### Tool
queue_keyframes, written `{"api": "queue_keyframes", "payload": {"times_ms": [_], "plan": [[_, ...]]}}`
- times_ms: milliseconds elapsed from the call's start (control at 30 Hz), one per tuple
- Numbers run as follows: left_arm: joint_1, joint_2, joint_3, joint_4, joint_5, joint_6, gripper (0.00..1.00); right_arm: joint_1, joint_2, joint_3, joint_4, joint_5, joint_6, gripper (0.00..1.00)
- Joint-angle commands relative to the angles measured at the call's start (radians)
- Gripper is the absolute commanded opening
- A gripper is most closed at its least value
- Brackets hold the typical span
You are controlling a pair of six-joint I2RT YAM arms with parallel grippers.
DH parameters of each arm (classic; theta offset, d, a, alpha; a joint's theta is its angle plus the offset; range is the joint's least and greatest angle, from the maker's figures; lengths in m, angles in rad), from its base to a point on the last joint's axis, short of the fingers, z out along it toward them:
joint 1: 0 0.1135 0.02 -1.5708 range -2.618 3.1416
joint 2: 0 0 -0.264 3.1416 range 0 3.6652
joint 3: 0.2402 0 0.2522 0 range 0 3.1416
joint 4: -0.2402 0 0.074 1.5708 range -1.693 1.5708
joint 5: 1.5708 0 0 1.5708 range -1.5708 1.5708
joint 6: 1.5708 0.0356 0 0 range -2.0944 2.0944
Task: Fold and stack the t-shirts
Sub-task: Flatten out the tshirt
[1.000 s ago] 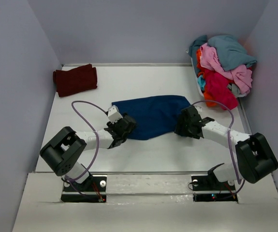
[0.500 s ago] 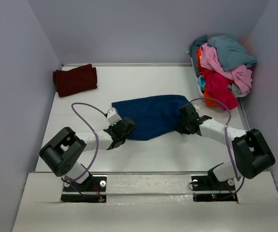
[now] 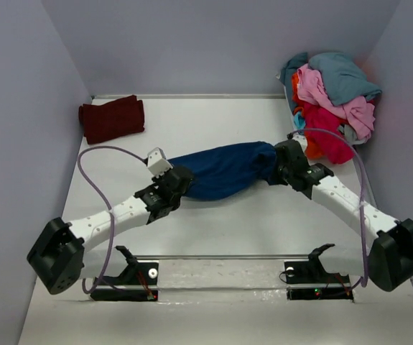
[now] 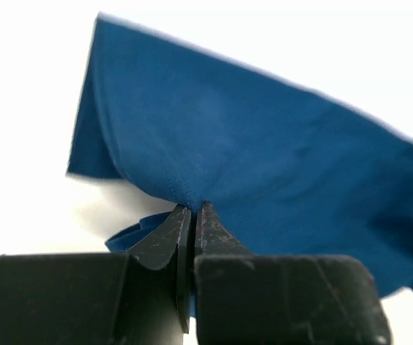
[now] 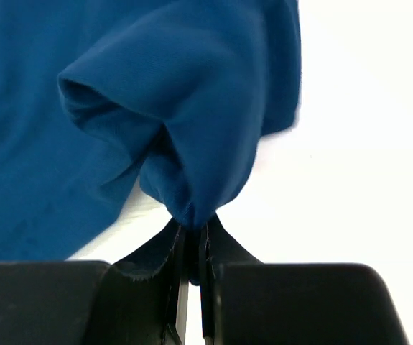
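A navy blue t-shirt hangs stretched between my two grippers over the middle of the table. My left gripper is shut on its left edge; the left wrist view shows the cloth pinched between the fingertips. My right gripper is shut on the right edge, where the blue cloth bunches into the closed jaws. A folded dark maroon t-shirt lies at the back left. A heap of t-shirts, teal, pink, red and orange, sits at the back right.
Grey walls close in the table on the left, back and right. The heap rests in a white bin against the right wall. Purple cables loop off both arms.
Both grippers have shut on the navy t-shirt's left and right edges and lifted it up. The cloth, flat on the table before, now hangs bunched between them.
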Motion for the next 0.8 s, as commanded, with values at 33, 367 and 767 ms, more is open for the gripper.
{"api": "queue_keyframes", "payload": {"times_ms": [33, 367, 767], "plan": [[-0.004, -0.168, 0.160, -0.166, -0.209, 0.070, 0.06, 0.008, -0.156, 0.154, -0.116, 0.098, -0.043, 0.07], [-0.004, -0.400, 0.300, -0.410, -0.370, 0.087, 0.06, 0.017, -0.397, 0.257, -0.272, 0.217, -0.069, 0.07], [-0.013, -0.576, 0.424, -0.693, -0.576, 0.014, 0.06, 0.017, -0.619, 0.346, -0.372, 0.326, -0.117, 0.07]]}}
